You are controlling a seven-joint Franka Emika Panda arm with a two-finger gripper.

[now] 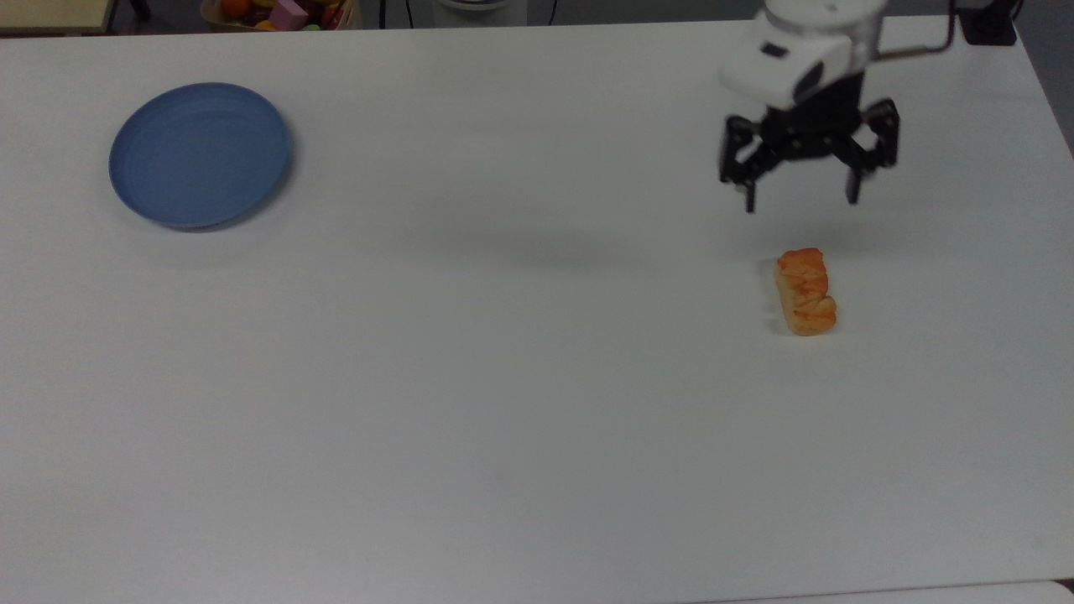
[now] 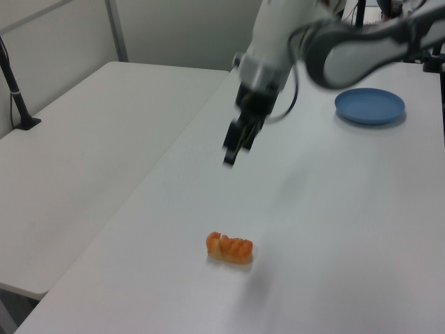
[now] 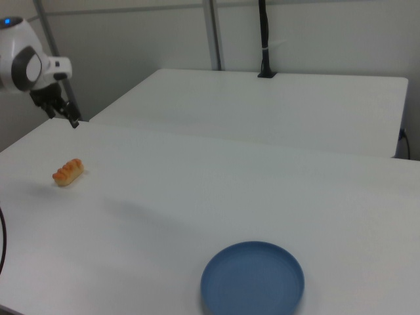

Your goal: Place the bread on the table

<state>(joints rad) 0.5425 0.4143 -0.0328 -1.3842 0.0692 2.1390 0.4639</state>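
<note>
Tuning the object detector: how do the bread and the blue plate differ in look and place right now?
The bread is small, oblong and golden-orange with a ridged top; the plate is much larger, round, flat and plain blue. The bread lies near the top view's right, just below the open tool, which hangs clear of it; the plate sits far off at the top view's left. Both rest directly on the white table, and nothing touches either.

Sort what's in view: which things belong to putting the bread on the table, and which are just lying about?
Part of the job:
- bread
- table
- tool, open, above the bread

Just lying about:
- blue plate
- second table
</note>
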